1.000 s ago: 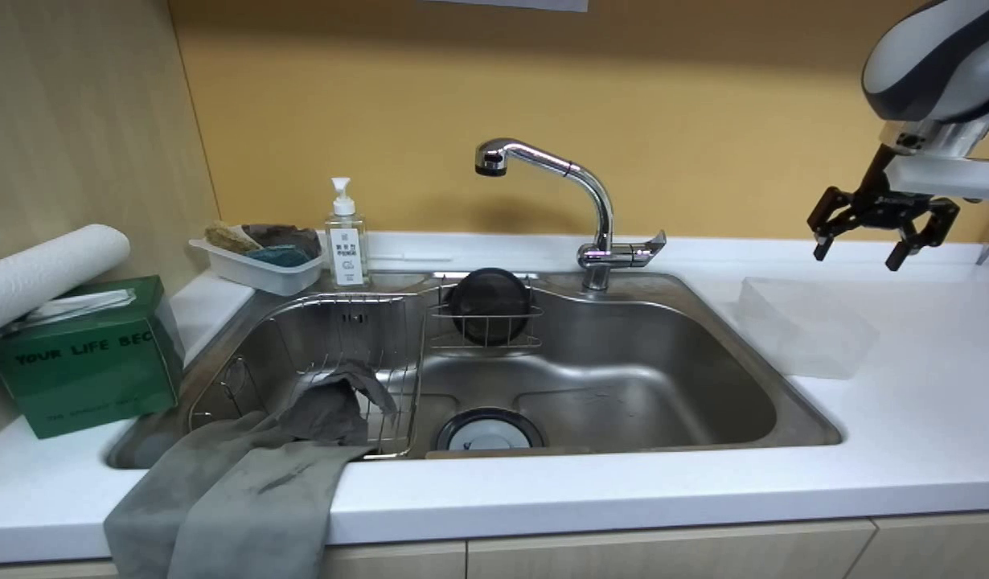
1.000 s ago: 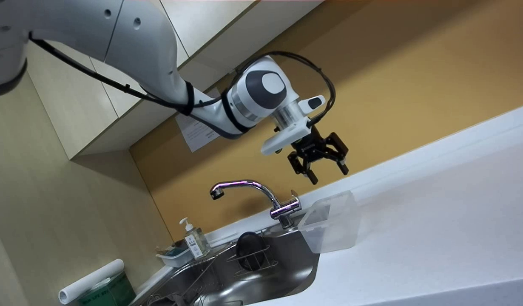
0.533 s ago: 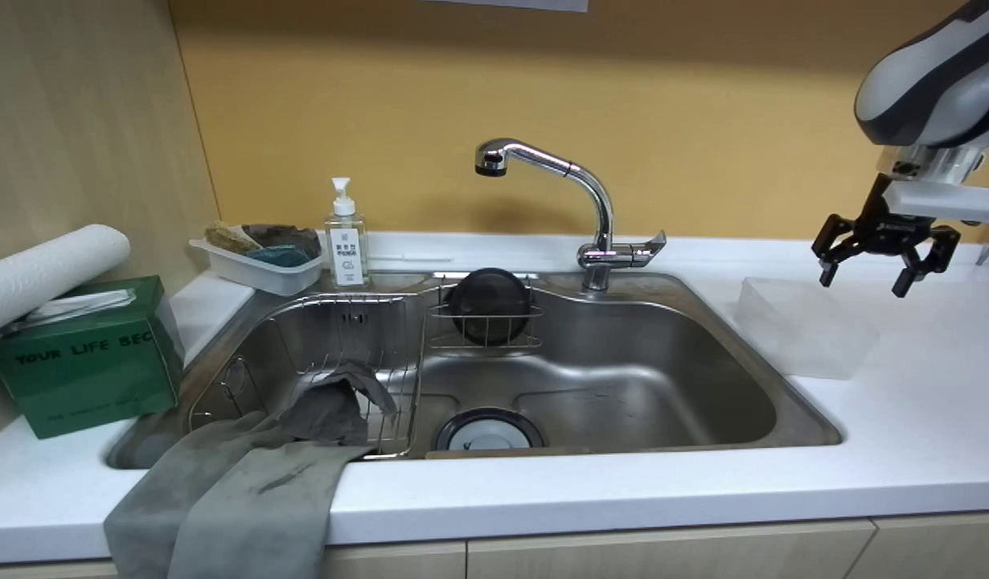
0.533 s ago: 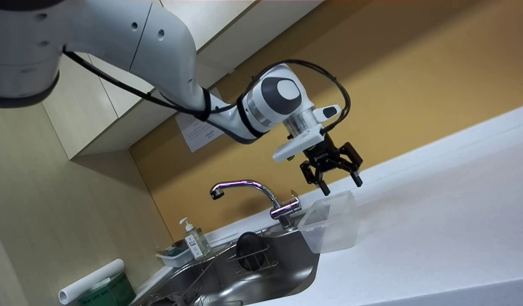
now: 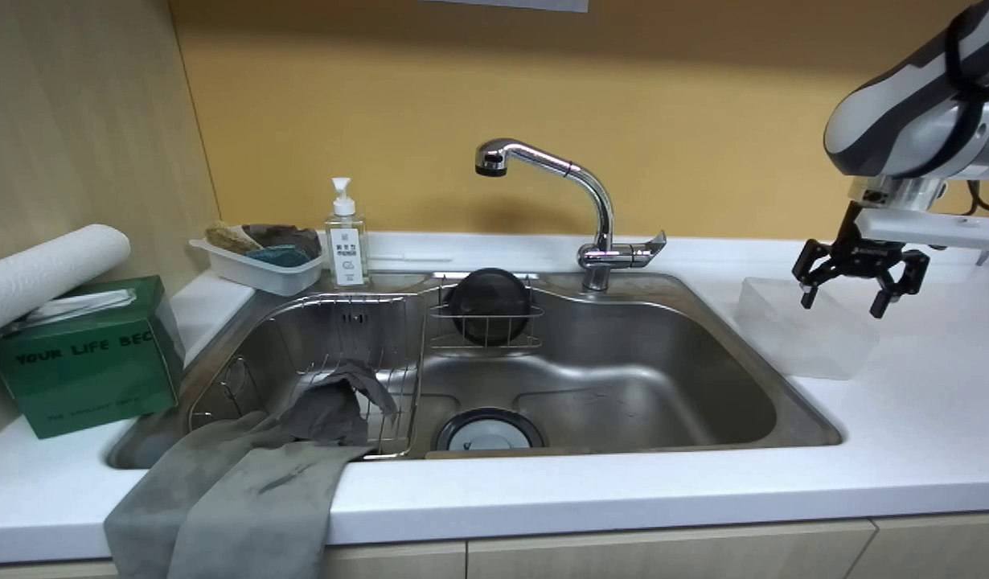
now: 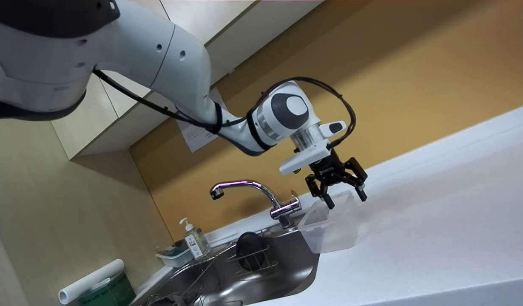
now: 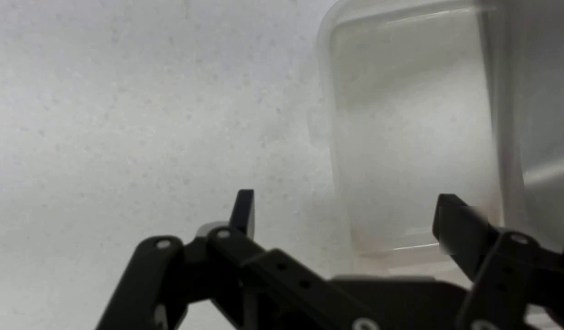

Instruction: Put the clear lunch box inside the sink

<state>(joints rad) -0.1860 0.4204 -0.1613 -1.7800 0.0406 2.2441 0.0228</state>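
Note:
The clear lunch box stands on the white counter beside the sink's rim; it also shows in an exterior view and in the wrist view, where it looks empty. The stainless sink lies beside it; it also shows in an exterior view, and a grey strip of it shows at the wrist view's right edge. My gripper is open and empty above the lunch box, also seen in an exterior view. In the wrist view the fingertips straddle the box's near left wall, apart from it.
The chrome faucet rises behind the sink. A black round strainer sits in a wire holder in the sink. A soap bottle, a pale tray with sponge, a grey cloth and a green box are farther off.
My open gripper has come down toward the lunch box; in an exterior view it has also shifted slightly toward the sink. The lunch box has not moved.

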